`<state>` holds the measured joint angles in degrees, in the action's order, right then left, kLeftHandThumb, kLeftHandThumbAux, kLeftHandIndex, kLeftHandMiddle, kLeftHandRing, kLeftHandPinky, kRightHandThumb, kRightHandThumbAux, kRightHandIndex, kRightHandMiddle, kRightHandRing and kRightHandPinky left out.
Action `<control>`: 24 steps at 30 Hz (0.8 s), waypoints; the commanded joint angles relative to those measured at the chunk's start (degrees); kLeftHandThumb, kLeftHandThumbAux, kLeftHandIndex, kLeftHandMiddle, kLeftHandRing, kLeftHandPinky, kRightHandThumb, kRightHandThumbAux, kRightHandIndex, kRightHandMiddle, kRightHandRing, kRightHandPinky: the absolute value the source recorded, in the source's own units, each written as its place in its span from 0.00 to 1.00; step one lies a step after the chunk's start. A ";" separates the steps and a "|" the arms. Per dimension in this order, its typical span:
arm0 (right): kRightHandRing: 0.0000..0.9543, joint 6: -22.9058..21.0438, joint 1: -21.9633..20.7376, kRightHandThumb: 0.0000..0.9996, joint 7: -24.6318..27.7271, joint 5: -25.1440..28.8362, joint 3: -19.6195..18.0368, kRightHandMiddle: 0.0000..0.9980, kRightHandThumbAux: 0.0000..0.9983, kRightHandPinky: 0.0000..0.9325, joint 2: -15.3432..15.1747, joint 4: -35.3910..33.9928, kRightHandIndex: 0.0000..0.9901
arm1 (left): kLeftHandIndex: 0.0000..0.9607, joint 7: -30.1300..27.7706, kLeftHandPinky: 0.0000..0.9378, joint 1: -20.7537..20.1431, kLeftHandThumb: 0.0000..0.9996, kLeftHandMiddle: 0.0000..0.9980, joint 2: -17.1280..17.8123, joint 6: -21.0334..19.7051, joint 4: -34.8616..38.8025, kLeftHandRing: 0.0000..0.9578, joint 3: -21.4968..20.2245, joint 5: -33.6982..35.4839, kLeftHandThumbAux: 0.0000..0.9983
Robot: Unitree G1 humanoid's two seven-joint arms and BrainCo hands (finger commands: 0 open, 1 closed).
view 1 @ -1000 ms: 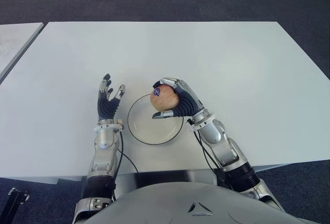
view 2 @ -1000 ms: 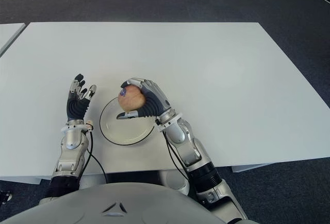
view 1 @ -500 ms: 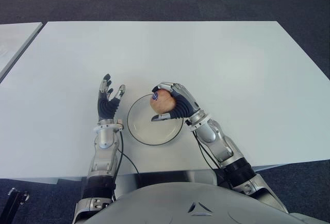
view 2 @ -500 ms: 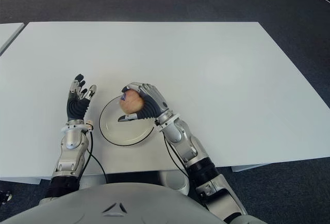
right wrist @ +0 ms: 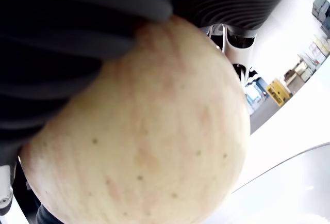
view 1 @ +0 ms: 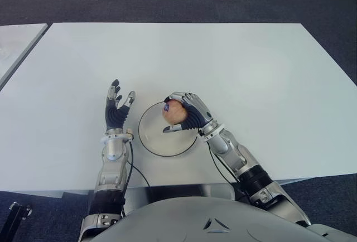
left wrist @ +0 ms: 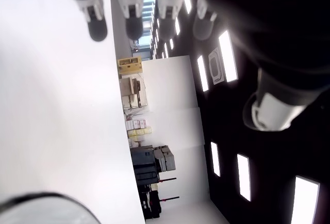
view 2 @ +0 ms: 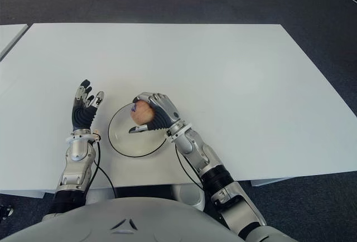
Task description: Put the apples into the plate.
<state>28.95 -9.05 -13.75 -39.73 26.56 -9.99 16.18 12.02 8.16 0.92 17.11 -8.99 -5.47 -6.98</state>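
Right hand [view 1: 188, 116] grips 1 apple [view 1: 173, 111], fingers wrapped around it, over the far part of the clear plate [view 1: 150, 139] near the table's [view 1: 234, 63] near edge. Left hand [view 1: 116, 111] shows just left of the plate, fingers spread and holding nothing.

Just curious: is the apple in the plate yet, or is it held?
Held. The right hand has its fingers around the apple, over the plate; contact cannot be told.
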 commanded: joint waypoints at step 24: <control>0.86 4.74 -2.06 0.73 3.21 2.26 0.97 0.82 0.70 0.89 -1.40 1.49 0.45 | 0.00 -0.25 0.00 0.53 0.00 0.00 0.89 -1.72 1.06 0.00 0.62 -2.54 0.51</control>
<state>32.69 -10.44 -11.18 -38.76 27.68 -11.37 17.56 12.02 8.34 1.49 16.19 -7.64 -5.41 -9.02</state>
